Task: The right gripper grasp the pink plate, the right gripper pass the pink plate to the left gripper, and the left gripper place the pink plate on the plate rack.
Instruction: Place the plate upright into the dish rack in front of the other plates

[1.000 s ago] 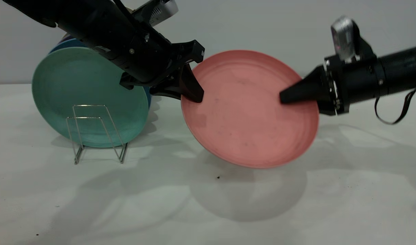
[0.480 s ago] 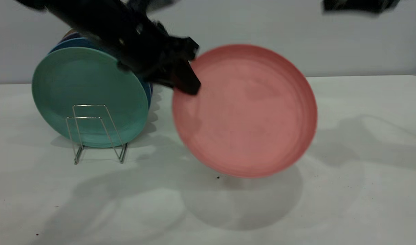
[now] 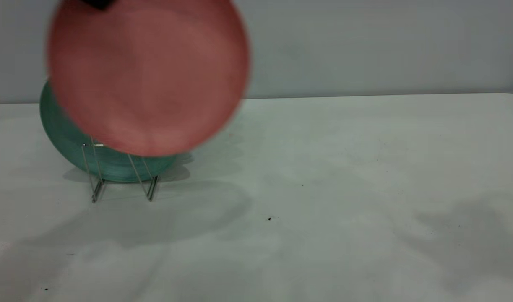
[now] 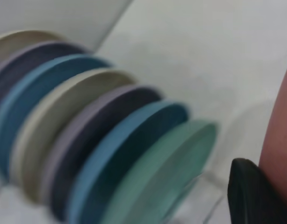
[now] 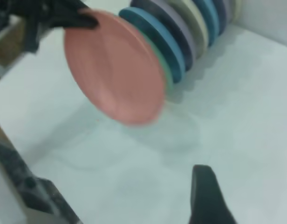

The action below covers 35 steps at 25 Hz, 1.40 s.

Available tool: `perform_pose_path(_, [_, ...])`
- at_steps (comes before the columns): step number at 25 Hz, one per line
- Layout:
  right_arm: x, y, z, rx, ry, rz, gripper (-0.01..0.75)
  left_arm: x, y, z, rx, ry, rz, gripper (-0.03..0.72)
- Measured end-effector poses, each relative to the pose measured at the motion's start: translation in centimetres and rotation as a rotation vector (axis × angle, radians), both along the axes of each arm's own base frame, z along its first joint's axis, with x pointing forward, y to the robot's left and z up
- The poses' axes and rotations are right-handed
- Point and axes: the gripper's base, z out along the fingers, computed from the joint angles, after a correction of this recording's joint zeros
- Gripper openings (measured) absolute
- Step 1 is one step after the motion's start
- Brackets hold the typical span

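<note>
The pink plate (image 3: 147,79) hangs upright in the air at the upper left, in front of the mint-green plate (image 3: 113,167) and just above the plate rack (image 3: 97,184). My left gripper (image 3: 100,3) is shut on the plate's top rim; only its tip shows at the exterior view's top edge. In the left wrist view one black finger (image 4: 255,196) lies against the pink plate (image 4: 281,149). The right wrist view shows the left gripper (image 5: 85,18) clamping the pink plate (image 5: 115,70). My right gripper is out of the exterior view; one finger (image 5: 206,196) shows over bare table, holding nothing.
A row of several upright plates (image 4: 87,135), blue, purple and cream, stands behind the green plate (image 4: 167,177) in the rack. The white table (image 3: 323,188) stretches to the right of the rack. The table's edge (image 5: 22,154) shows in the right wrist view.
The right gripper let go of the pink plate and left the exterior view. The left gripper carried the plate up and left, from mid-table to above the rack.
</note>
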Motion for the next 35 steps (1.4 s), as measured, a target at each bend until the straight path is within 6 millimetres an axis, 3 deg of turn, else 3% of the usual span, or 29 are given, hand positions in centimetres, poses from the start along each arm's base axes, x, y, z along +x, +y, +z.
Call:
perform_pose_path(2, [-2.4,0.0,1.0,-0.034,-0.013,-0.031,0.451,0.0,1.4,0.4,0.089,-0.044,-0.039,0.041])
perform_pose_path(5, [-6.0,0.2,0.7,-0.067,0.007,-0.066,0.449,0.3,2.6,0.5,0.220,-0.107,-0.144,0.041])
perform_pose_path(10, [-12.0,0.7,-2.8,-0.083,0.075,-0.105,0.447,0.4,2.7,0.6,0.387,-0.206,-0.342,0.041])
perform_pose_path(15, [-18.4,1.0,-6.3,-0.109,0.091,-0.172,0.447,1.0,3.1,1.0,0.469,-0.301,-0.387,0.041])
perform_pose_path(20, [-23.3,0.6,-8.4,-0.181,0.020,-0.315,0.447,1.3,4.6,1.1,0.495,-0.314,-0.369,0.041])
perform_pose_path(27, [-27.0,-0.7,-10.1,-0.267,-0.074,-0.531,0.446,2.3,4.8,0.0,0.505,-0.314,-0.358,0.041])
perform_pose_path(35, [-27.9,-1.4,-10.6,-0.316,-0.110,-0.603,0.446,2.2,4.7,-0.4,0.513,-0.309,-0.379,0.041])
